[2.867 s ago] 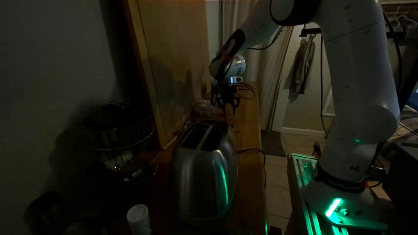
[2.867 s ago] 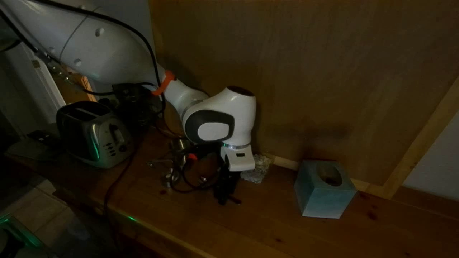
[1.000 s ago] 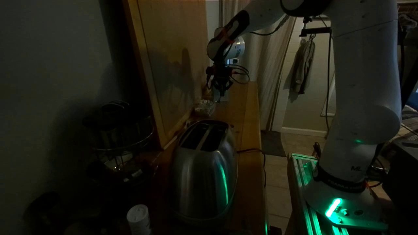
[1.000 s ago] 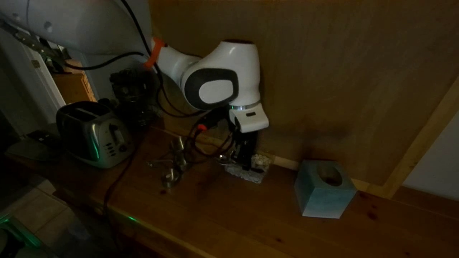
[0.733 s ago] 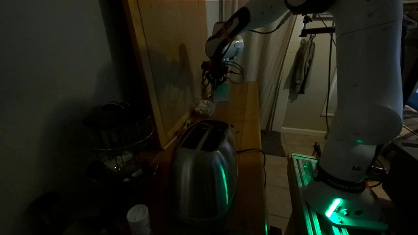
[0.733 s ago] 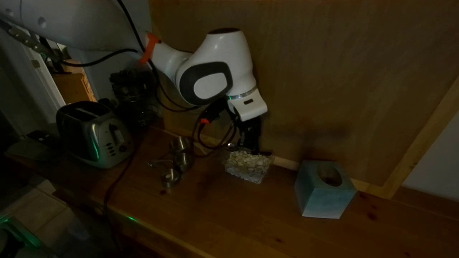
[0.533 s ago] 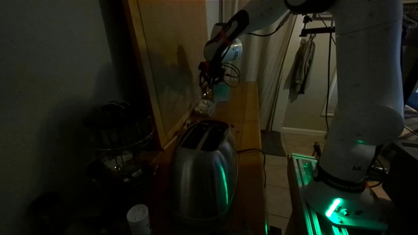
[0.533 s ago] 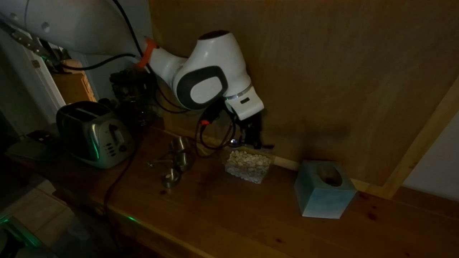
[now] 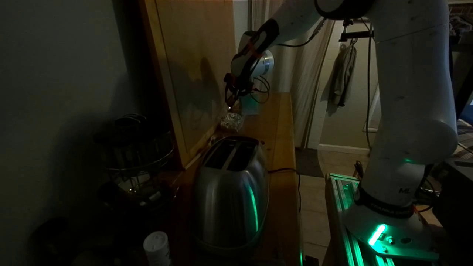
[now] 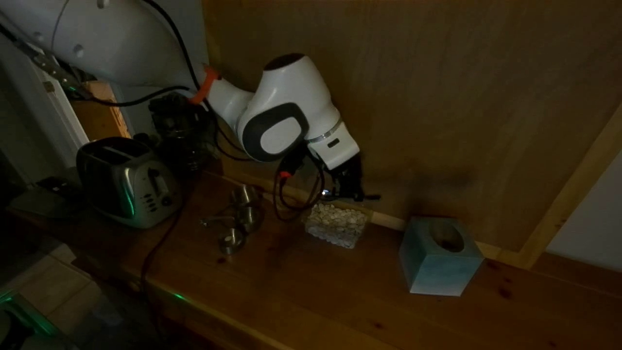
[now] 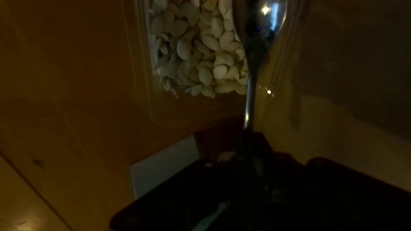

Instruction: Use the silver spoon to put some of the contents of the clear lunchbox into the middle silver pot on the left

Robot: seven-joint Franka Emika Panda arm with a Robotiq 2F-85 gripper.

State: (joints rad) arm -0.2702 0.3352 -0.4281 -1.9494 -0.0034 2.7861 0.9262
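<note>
Wooden counter [image 10: 316,301] beneath tilted gripper [image 10: 358,195]

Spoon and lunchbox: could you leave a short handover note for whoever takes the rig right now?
Gripper: shut on the silver spoon.
Spoon: above the clear lunchbox of pale seed-like pieces; none show on it in the wrist view, which cuts off its tip.
Middle silver pot: left of the lunchbox in an exterior view; contents too dark to tell.
Done: spoon gripped.
Remaining: likely scoop, carry to the pot and tip out.

A grey wall [image 9: 63,85], wood panel [image 10: 437,107], wooden counter [image 10: 340,301], pale curtain [image 9: 301,85] and tiled floor [image 9: 313,229], all dim.
</note>
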